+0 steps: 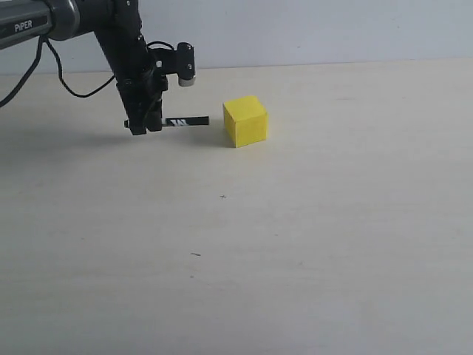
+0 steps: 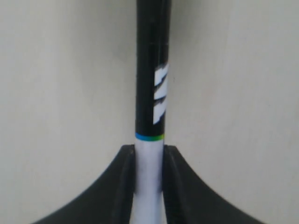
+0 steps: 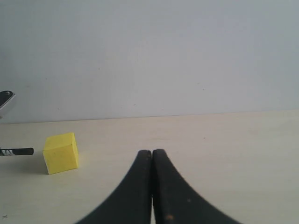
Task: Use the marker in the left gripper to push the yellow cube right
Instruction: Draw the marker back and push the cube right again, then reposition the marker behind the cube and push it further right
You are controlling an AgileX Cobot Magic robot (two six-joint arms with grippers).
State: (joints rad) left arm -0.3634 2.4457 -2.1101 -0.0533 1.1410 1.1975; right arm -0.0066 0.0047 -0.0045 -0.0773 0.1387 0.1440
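The yellow cube point(image 1: 245, 121) rests on the cream table at upper centre; the right wrist view shows it too point(image 3: 61, 152). My left gripper point(image 1: 145, 127) hangs just left of it, shut on the marker point(image 1: 186, 121), which lies level with its black capped end pointing at the cube. A small gap separates the marker tip from the cube's left face. In the left wrist view the black fingers point(image 2: 122, 186) clamp the white barrel of the marker point(image 2: 150, 93). The marker tip point(image 3: 18, 151) shows beside the cube. My right gripper point(image 3: 152, 153) is shut on nothing, well off to the cube's right.
The left arm's black cable point(image 1: 66, 85) loops behind the gripper. The pale table point(image 1: 310, 237) stretches in front of and to the right of the cube. A plain wall point(image 1: 310, 29) stands behind the table's far edge.
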